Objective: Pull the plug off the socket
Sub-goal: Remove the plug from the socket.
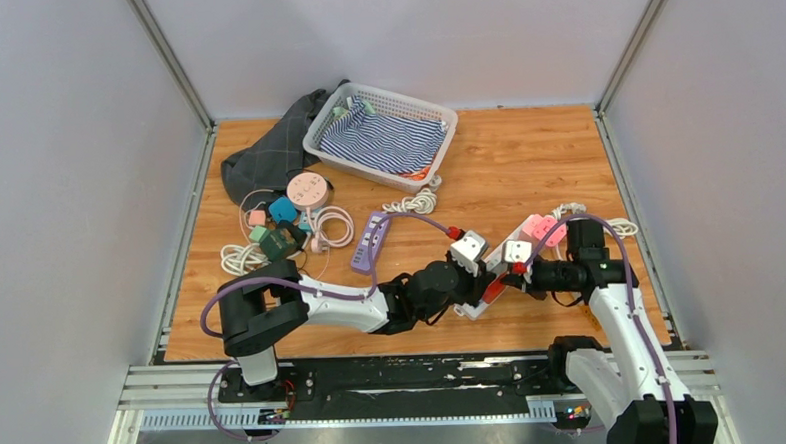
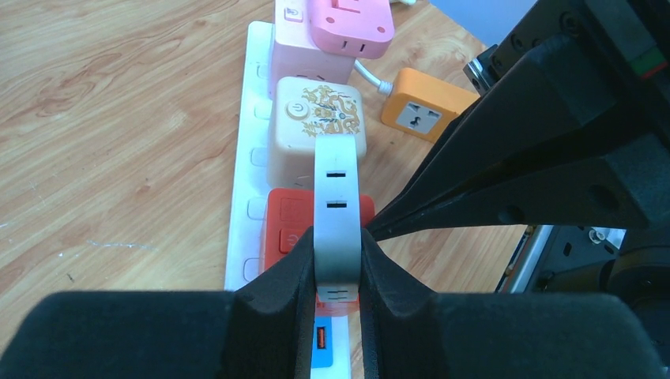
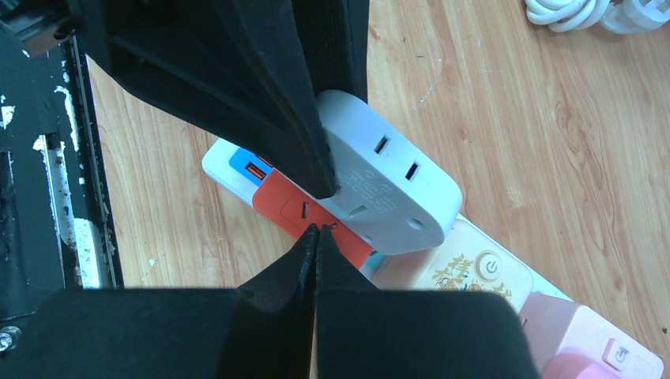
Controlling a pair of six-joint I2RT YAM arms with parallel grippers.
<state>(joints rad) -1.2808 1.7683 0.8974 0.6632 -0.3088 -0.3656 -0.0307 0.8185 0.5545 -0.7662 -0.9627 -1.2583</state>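
- Left gripper (image 2: 338, 264) is clamped on the grey plug (image 2: 337, 181), right on top of the red socket (image 2: 283, 221).
- Right gripper (image 3: 318, 233), pinched shut, tips touching that socket beside it.

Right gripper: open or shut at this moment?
Shut. In the right wrist view, the right gripper has its two fingers pressed together with no gap, tips at the red adapter.
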